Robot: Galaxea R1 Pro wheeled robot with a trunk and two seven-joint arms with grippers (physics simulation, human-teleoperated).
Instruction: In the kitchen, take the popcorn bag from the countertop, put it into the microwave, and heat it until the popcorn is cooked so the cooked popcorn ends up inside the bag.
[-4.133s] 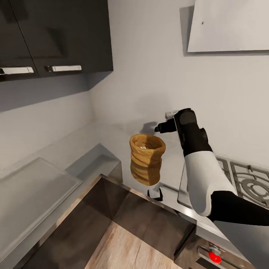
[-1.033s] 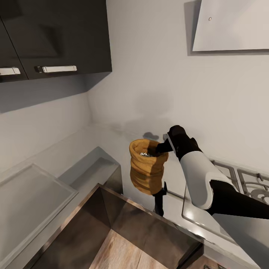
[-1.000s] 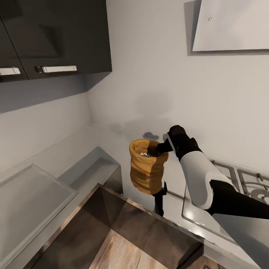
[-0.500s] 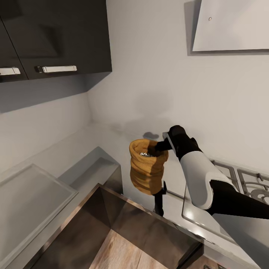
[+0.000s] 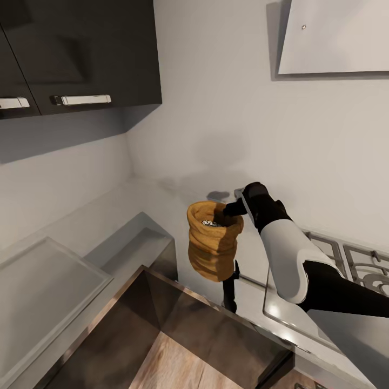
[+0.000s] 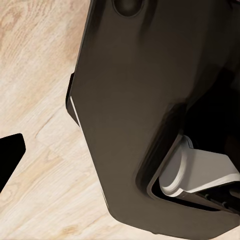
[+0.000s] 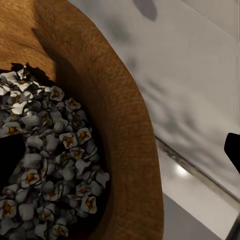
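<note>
The tan-brown popcorn bag [image 5: 212, 243] stands upright on the glossy countertop [image 5: 162, 200] near its front edge. Whitish popcorn [image 5: 208, 222] shows inside its rolled rim. My right gripper [image 5: 231, 208] is open at the far side of the rim. In the right wrist view the bag's wall [image 7: 125, 125] runs between the two spread fingertips, one over the popcorn [image 7: 55, 150] and one outside; neither touches the wall. My left gripper [image 6: 120, 155] hangs over wood floor beside the robot's dark body, one fingertip [image 6: 10, 157] showing far to the side. The microwave is out of view.
A steel gas hob [image 5: 356, 265] lies right of the bag under my right arm. Dark wall cabinets [image 5: 81, 48] hang at the upper left, a pale hood [image 5: 335, 38] at the upper right. Pale grey box shapes [image 5: 48, 281] sit at the left. Dark cabinet fronts [image 5: 189, 324] drop to the plank floor [image 5: 162, 362].
The right gripper, off the bag at first, now straddles its rim; in the last second it only edged slightly upward. The bag has stayed put. The head view shifted a little.
</note>
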